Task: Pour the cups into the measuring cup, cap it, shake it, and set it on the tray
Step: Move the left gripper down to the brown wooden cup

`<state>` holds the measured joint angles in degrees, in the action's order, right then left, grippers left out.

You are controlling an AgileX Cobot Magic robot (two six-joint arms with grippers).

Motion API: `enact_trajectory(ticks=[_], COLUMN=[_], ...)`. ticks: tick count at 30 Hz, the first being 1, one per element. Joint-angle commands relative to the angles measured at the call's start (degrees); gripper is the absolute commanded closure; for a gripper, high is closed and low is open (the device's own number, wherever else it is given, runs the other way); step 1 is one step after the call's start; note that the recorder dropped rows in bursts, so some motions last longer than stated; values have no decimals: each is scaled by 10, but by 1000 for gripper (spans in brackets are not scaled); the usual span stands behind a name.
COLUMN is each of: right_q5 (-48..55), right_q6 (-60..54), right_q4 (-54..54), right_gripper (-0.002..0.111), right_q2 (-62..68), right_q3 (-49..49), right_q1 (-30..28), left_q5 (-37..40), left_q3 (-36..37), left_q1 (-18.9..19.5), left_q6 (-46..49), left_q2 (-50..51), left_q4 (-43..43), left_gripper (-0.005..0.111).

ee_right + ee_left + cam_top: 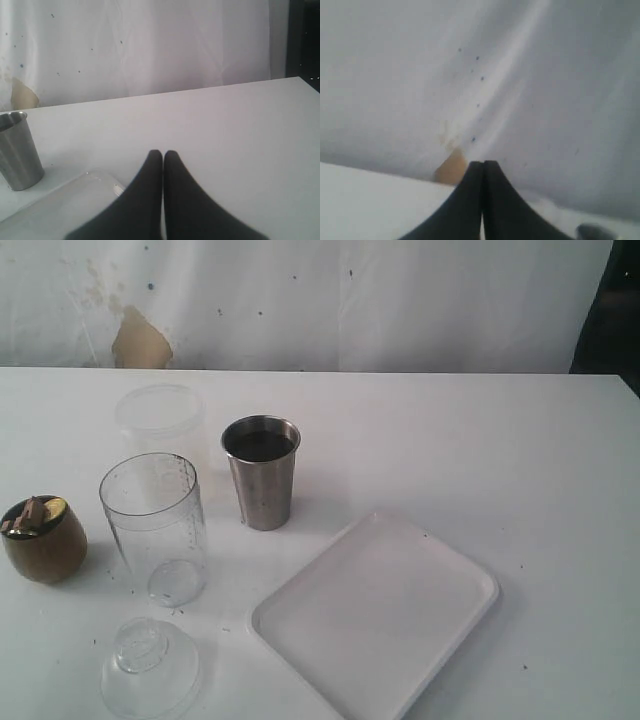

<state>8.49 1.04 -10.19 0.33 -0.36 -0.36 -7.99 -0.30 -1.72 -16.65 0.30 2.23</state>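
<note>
In the exterior view, the measuring cup [155,525] is seen upright and uncapped, left of centre, with its lid [150,665] at lower left. The brown-gold cup [42,538] is at the left edge, and the frosted cup [158,415] and steel tumbler [262,472] are above. The tray [380,615] is at lower centre.

In the left wrist view, the left gripper [483,162] is seen closed, with nothing held.

In the right wrist view, the right gripper [163,152] is likewise closed and empty.

Exterior: high, looking down over table [560,440]. Wrist views: low, facing backdrop [545,75]; right shares steel tumbler [17,150], tray [60,205].
</note>
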Motion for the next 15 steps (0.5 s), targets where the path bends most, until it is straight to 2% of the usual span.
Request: enact_trajectory(ticks=[1,5,7,10,15], right_q5=[-4,-4,-4,-4,-4], right_q6=[2,2,2,2,2], right_q4=[0,0,0,0,0], right_gripper=[108,108,108,108,108], right_q2=[-3,-3,-3,-3,-3], right_q3=[4,4,4,4,4], right_q1=[-2,-2,-2,-2,-2], left_q5=[-72,-109,-152,-140,-136], left_q3=[3,3,3,-5,-18], left_q1=[-4,-4,-4,-3,-3], left_q6=[-212,-209,-204,-160,-144], left_q2=[-3,-3,-3,16,105], left_q4=[-5,6,53,76,107], left_gripper=[107,107,107,107,107])
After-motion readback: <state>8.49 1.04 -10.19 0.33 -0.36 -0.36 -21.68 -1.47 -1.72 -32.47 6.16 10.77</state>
